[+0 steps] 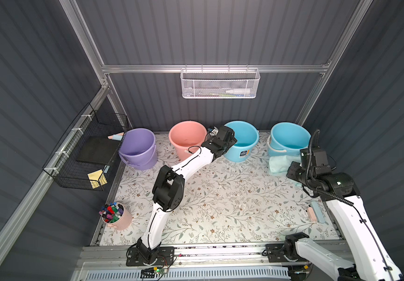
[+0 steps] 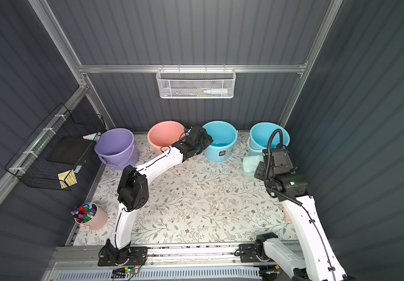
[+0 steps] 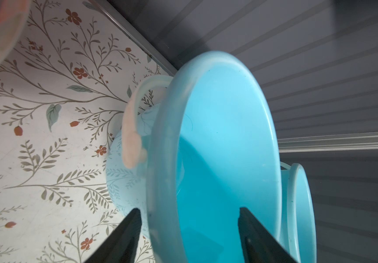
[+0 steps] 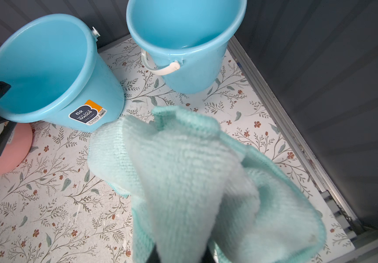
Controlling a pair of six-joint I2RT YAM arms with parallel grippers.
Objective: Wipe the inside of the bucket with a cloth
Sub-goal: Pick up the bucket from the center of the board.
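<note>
A light blue bucket [image 1: 242,140] [image 2: 220,138] [image 4: 42,68] with a dark sticker stands at the back of the table. My left gripper [image 3: 189,209] is open and straddles its near rim [image 3: 163,205], one finger outside the wall and one inside. The pale mint cloth [image 4: 183,170] [image 1: 277,165] [image 2: 249,164] hangs bunched from my right gripper [image 4: 181,257], which is shut on it well above the table. The cloth hides the right fingertips. A second blue bucket [image 1: 289,138] [image 4: 183,29] with a white handle stands behind the cloth.
A pink bucket [image 1: 187,138] and a purple bucket [image 1: 138,146] stand left of the blue ones along the back wall. A pink cup of markers [image 1: 117,216] sits front left, a small eraser [image 1: 315,211] at the right edge. Wire baskets [image 1: 86,155] [image 1: 220,84] hang on the walls.
</note>
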